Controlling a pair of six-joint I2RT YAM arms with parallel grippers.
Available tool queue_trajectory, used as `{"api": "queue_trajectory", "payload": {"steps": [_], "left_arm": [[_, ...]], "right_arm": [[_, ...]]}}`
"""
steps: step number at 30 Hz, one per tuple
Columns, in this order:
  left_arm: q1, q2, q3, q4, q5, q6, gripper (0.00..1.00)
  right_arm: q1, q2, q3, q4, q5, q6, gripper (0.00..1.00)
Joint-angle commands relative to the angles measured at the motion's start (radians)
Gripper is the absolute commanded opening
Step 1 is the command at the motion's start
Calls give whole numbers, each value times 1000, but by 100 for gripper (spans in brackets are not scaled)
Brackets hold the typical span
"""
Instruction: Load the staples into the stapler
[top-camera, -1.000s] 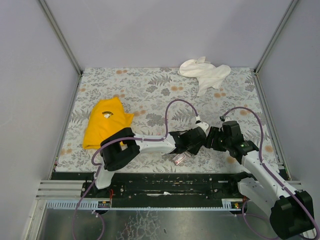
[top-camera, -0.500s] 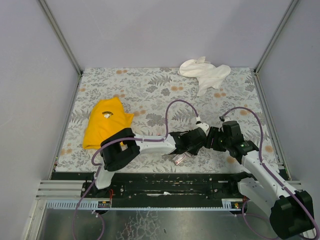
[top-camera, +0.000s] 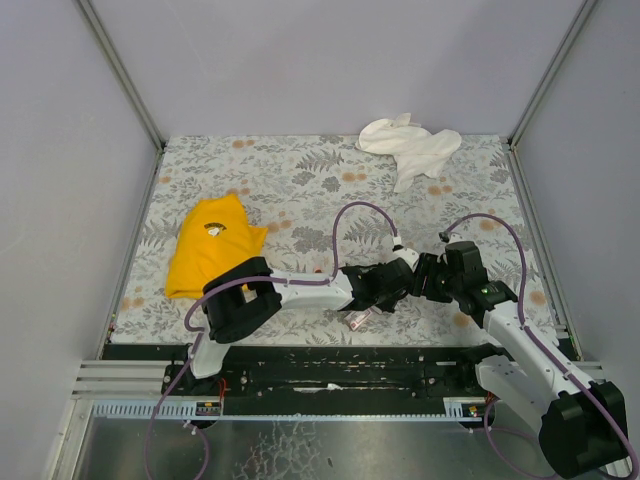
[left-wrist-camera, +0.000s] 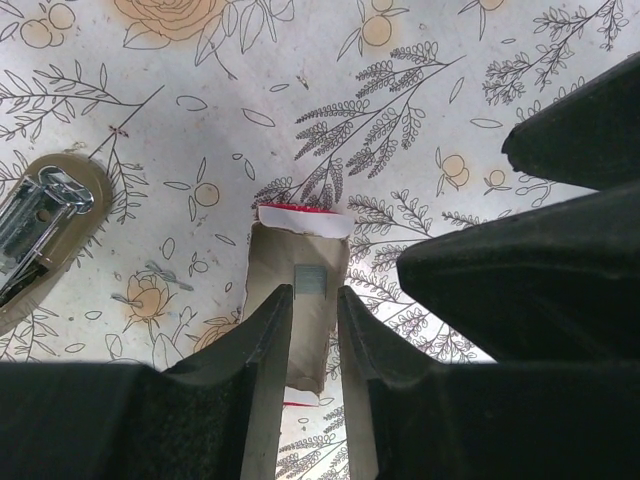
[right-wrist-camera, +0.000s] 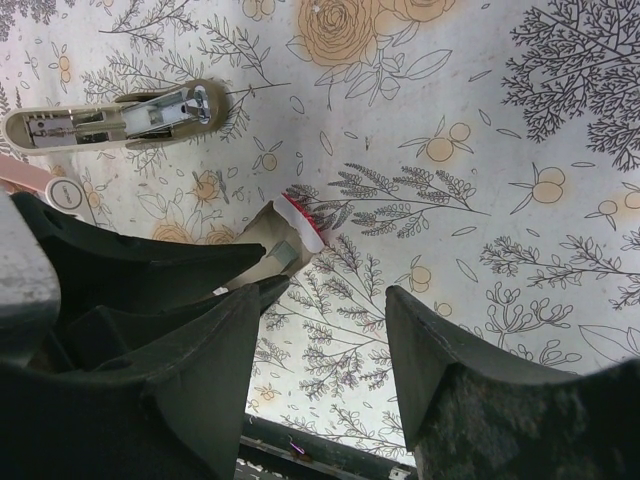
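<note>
The staples box (left-wrist-camera: 300, 250) lies on the flowered table, its grey-brown tray pulled out and a red edge at the far end. A short silvery strip of staples (left-wrist-camera: 311, 279) rests in the tray. My left gripper (left-wrist-camera: 308, 312) reaches into the tray just short of the strip, jaws a narrow gap apart and nothing between them. The box (right-wrist-camera: 292, 228) also shows in the right wrist view. The stapler (right-wrist-camera: 120, 118) lies open to the left with its metal channel up, a pink part beside it. It appears as the stapler (top-camera: 358, 318) from above. My right gripper (right-wrist-camera: 320, 345) hovers open beside the box.
A yellow cloth (top-camera: 210, 248) lies at the table's left. A white cloth (top-camera: 410, 147) is crumpled at the far right. The two grippers meet almost tip to tip near the front edge (top-camera: 330, 345), with grey walls on three sides.
My left jaws have drawn closer together over the tray, and the left wrist has shifted slightly. The right arm has stayed still.
</note>
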Motion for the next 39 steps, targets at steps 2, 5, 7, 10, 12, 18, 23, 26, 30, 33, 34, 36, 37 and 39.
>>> {"api": "queue_trajectory", "payload": {"steps": [2,5,7,10,12,18,23,26,30,33,34,36,37,39], "left_arm": [[-11,12,2,11,-40,8,22],[-11,14,-2,17,-41,8,21],[-10,16,-2,16,-40,9,21],[-10,17,-7,17,-42,9,20],[-11,18,-8,18,-43,9,20],[-11,25,-5,18,-43,15,21],[-15,23,-19,0,-65,23,21],[-15,13,-35,5,-69,12,20],[-15,-24,-78,54,-64,-22,18],[-14,-60,-107,89,-46,-57,17],[-14,-75,-118,101,-40,-68,17],[-15,-113,-140,119,-29,-90,17],[-15,-131,-152,128,-26,-100,17],[-15,-181,-176,146,-25,-115,17]], "right_arm": [[-7,-19,-2,35,-13,-2,60],[-7,-26,-6,31,-11,3,60],[-7,-34,-8,28,-10,5,60],[-9,-45,-12,24,-7,9,60],[-9,-49,-16,22,-6,12,60],[-9,-62,-26,21,-8,21,60],[-8,-76,-37,11,-4,23,60],[-9,-80,-33,-4,8,21,60],[-8,-91,-26,-8,5,32,60],[-9,-103,-20,-13,-4,42,60],[-9,-107,-16,-18,-6,43,60],[-9,-118,-8,-32,-11,46,60],[-9,-125,-3,-40,-16,49,60],[-9,-142,1,-51,-33,56,60]]}}
